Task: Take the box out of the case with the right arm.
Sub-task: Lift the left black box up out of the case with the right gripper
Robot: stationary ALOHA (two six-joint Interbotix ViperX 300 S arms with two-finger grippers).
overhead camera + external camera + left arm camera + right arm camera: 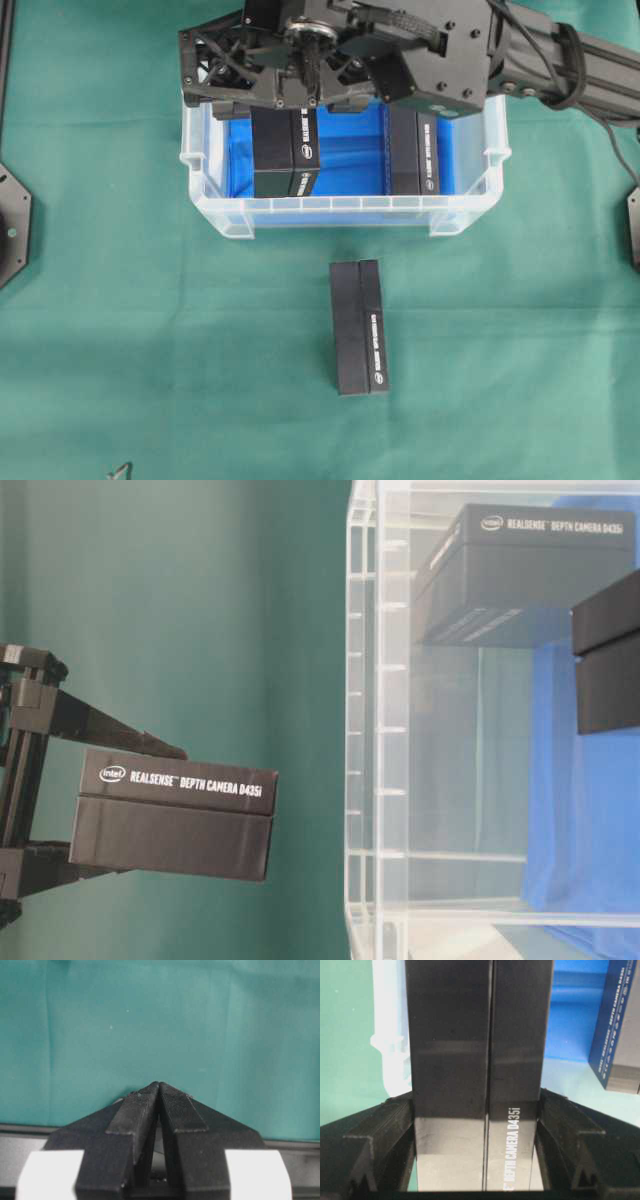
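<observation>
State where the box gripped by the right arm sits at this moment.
In the overhead view, the held box is between the right hand's fingers at the case's left end, left of another box.

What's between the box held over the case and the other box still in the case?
Only bare blue lining separates the held box from the second box inside the case, per the overhead view.

One box in case

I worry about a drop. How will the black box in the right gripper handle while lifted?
The box looks stiff: flat faces, sharp edges, no bowing between the right gripper fingers. Its glossy surface may be a bit slippery. It probably won't roll.
</observation>
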